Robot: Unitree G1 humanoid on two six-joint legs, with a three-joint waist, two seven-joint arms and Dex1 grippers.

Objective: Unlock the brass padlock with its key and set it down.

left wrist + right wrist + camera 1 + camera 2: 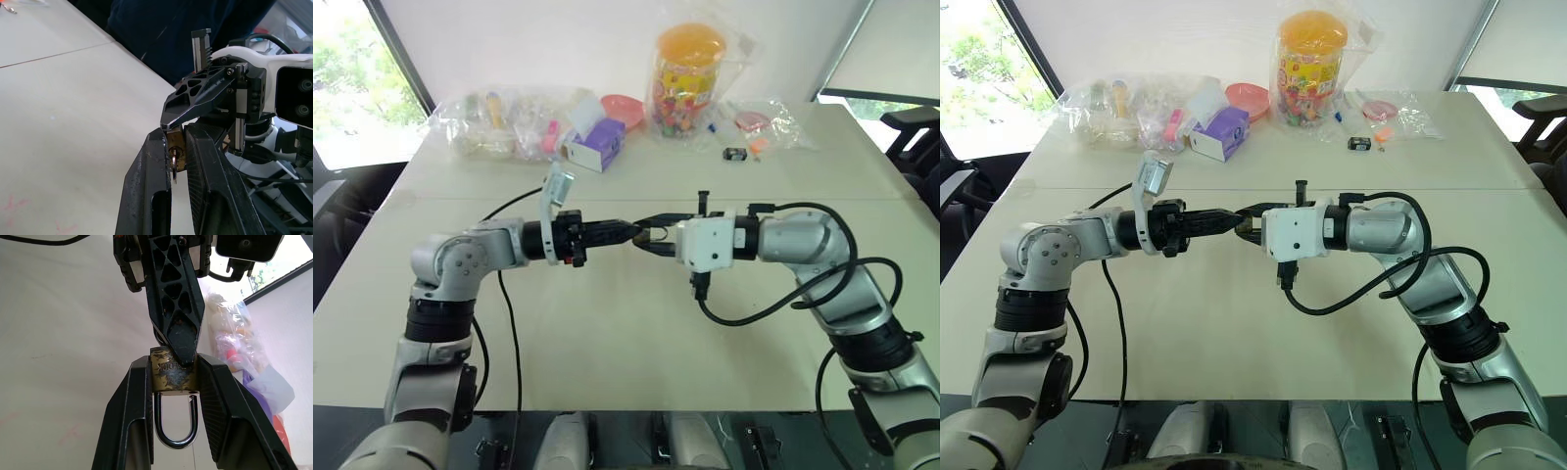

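Observation:
Both grippers meet tip to tip in mid-air over the white table (626, 333). My right gripper (172, 360) is opening on the brass padlock (171, 374), a worn golden body still between its two fingers. The silvery shackle (175, 431) points back toward the right wrist. Whether the shackle's one leg sits in the body, I cannot tell. My left gripper (628, 233) points level at the padlock's keyhole end. It is shut on the end of the padlock's brass body, beside the small silvery key (173, 169), which sticks in the padlock's underside (176, 147).
Along the table's far edge lie clear bags of small items (499, 122), a purple box (597, 145), a pink bowl (625, 108), an orange-lidded jar (688, 73) and a small black object (735, 154). Cables hang from both arms.

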